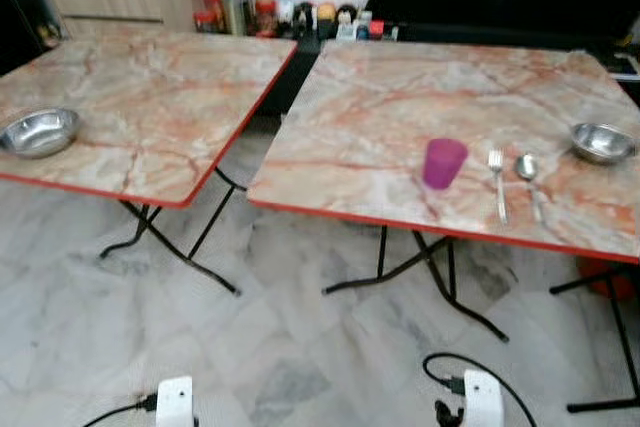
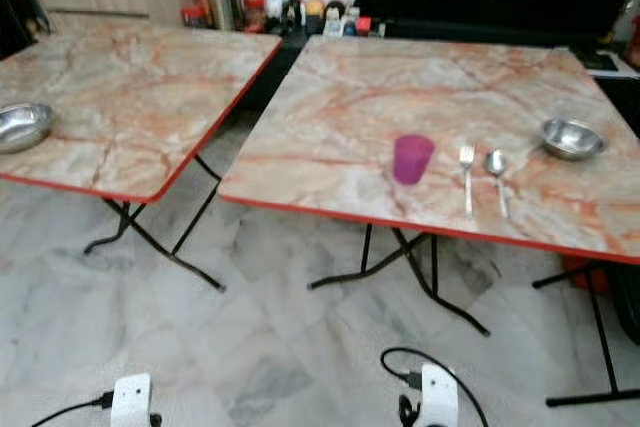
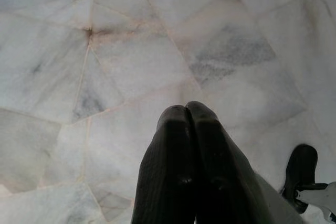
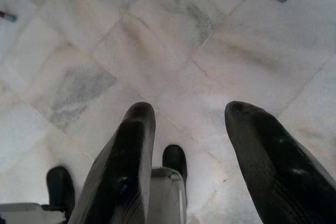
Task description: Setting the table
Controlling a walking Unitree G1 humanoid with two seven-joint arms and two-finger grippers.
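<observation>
You are standing back from two marble-patterned folding surfaces, and both arms hang low over the tiled floor (image 3: 131,51). The left end effector (image 3: 186,116) has its fingers pressed together and carries nothing; the right end effector (image 4: 191,124) has its fingers spread apart and is likewise empty.

On the right surface (image 1: 400,87) the setting is partly laid along the near edge: a purple cup (image 1: 444,163), then a fork (image 1: 497,183) just beside a spoon (image 1: 529,180) to its right, and a steel bowl (image 1: 603,142) further right near the edge. The left surface (image 1: 150,97) holds only a second steel bowl (image 1: 40,132) at its near-left corner.

The step in hand looks like closing in on one of the surfaces, probably the right one. Walk forward until the near red edge sits close under you before raising an arm; reaching from here would be a stretch. Mind the splayed black legs (image 1: 440,277) beneath. Use the right arm for the cutlery, since its fingers are ready. The fork and spoon lie flat and thin, so come down squarely and pinch across the handle. Even from this far back you can see that neither bowl holds anything.
</observation>
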